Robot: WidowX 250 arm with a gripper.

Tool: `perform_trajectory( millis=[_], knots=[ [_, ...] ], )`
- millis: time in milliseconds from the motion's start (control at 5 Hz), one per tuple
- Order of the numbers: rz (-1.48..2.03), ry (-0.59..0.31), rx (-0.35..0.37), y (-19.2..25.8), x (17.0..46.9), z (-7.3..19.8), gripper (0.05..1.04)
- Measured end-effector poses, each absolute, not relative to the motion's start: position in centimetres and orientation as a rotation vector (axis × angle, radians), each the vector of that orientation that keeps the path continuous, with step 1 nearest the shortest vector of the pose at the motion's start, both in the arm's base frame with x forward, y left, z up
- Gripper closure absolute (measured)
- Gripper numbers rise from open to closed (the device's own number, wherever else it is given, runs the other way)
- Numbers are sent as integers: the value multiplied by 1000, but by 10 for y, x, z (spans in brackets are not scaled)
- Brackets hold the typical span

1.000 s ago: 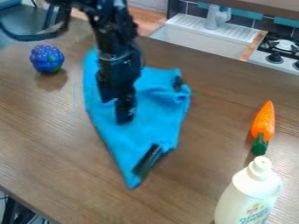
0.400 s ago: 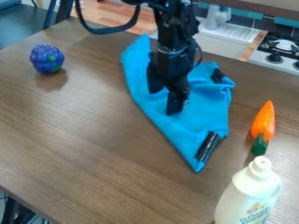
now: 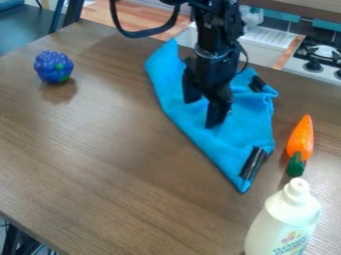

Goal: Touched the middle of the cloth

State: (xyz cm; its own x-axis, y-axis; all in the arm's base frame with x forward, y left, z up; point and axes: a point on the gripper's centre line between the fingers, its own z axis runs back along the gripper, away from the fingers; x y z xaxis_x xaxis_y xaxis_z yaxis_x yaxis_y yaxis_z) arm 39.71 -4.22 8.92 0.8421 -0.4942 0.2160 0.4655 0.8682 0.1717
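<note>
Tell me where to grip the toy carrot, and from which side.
I'd bring the gripper straight down over the carrot at mid-body, closing across its narrow width, one finger on the side facing the cloth. It lies lengthwise, and the bottle stands close to its green end, so that end looks riskier.

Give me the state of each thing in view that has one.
Blue fabric cloth: spread out, rumpled.
Black two-finger gripper: open, down at the cloth.
White plastic bottle: upright.
Orange toy carrot with green top: lying down.
Bumpy blue toy berry: sitting alone.
</note>
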Motion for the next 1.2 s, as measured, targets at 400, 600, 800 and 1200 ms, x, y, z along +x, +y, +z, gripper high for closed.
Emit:
perform_trajectory(
  millis=[400,600,800,1200],
  knots=[
    [-520,-259,146,-26,363,83,84],
    [-517,-267,162,-7,344,80,84],
    [-517,-270,182,12,325,80,84],
    [-468,-250,198,64,296,81,84]
  ],
)
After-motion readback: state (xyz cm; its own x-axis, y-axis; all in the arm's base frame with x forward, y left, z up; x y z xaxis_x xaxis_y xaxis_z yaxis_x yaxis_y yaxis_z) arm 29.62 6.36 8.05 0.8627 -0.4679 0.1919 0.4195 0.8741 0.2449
